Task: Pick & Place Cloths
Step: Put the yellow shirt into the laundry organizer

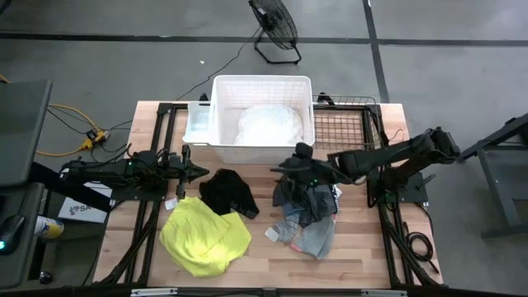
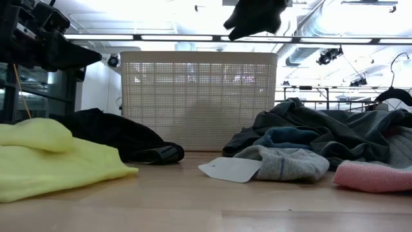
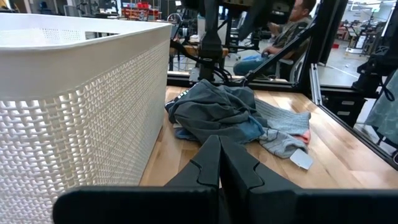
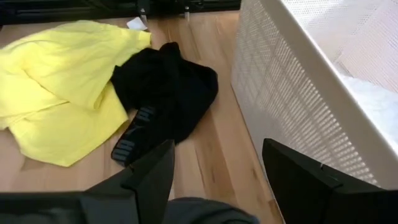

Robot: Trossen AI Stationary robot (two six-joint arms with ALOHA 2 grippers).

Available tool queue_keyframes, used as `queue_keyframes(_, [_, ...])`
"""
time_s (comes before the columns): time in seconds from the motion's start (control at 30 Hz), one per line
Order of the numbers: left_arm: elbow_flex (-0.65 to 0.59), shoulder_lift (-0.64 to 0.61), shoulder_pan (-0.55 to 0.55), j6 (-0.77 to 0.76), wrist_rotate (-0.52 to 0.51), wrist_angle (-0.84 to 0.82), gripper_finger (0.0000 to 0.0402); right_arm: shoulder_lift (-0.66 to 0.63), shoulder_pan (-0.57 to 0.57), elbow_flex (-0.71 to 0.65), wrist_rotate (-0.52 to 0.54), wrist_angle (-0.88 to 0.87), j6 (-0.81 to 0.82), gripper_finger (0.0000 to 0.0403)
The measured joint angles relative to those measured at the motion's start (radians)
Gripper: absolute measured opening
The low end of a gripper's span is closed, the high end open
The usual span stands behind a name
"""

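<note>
My right gripper (image 1: 299, 165) hovers in front of the white basket's (image 1: 262, 80) near right corner, part open and empty, high above the table. Below it, a heap of dark grey and blue-grey cloths (image 1: 305, 206) lies on the table. A black cloth (image 1: 227, 191) and a bright yellow cloth (image 1: 202, 235) lie flat to the left. A white cloth (image 1: 268, 124) sits inside the basket. My left gripper (image 1: 196, 171) is shut and empty, raised above the table near the basket's near left corner. My right gripper has nothing between its two fingers (image 4: 149, 177), which stand well apart. The fingers slant down toward the table's left. The dark grey cloth lies in the heap on the table, below the gripper (image 2: 254, 16).
A wire rack (image 1: 342, 124) lies right of the basket and a small clear tub (image 1: 196, 124) left of it. A white tag (image 2: 232, 169) and a pink piece (image 2: 373, 177) lie by the heap. A fan (image 1: 276, 29) stands beyond the table. A person (image 3: 280, 43) sits far behind.
</note>
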Motion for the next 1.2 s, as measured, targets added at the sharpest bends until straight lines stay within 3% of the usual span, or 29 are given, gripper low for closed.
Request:
queue_keyframes(0.37, [0.017,0.005,0.0,-0.019,0.039,0.073,0.0006,-0.03,0.069,-0.107,0.059,0.13,0.057,0.0235])
queue_keyframes(0.47, [0.034,0.019,0.0,-0.02,0.055,0.073,0.003,-0.03,0.073,-0.126,0.081,0.132,0.081,0.0235])
queue_keyframes(0.6, [0.065,0.052,0.0,-0.033,0.084,0.071,0.009,-0.03,0.08,-0.127,0.087,0.137,0.086,0.0235])
queue_keyframes(0.77, [0.154,0.13,0.0,-0.15,0.157,-0.029,0.0173,-0.03,0.094,-0.127,0.131,0.134,0.089,0.0235])
queue_keyframes(0.87, [0.23,0.195,0.0,-0.204,0.217,-0.123,0.0199,-0.038,0.114,-0.127,0.177,0.129,0.083,0.0235])
queue_keyframes(1.2, [0.453,0.479,-0.027,-0.263,0.478,-0.455,0.0186,-0.06,0.182,-0.125,0.321,0.125,0.077,0.0235])
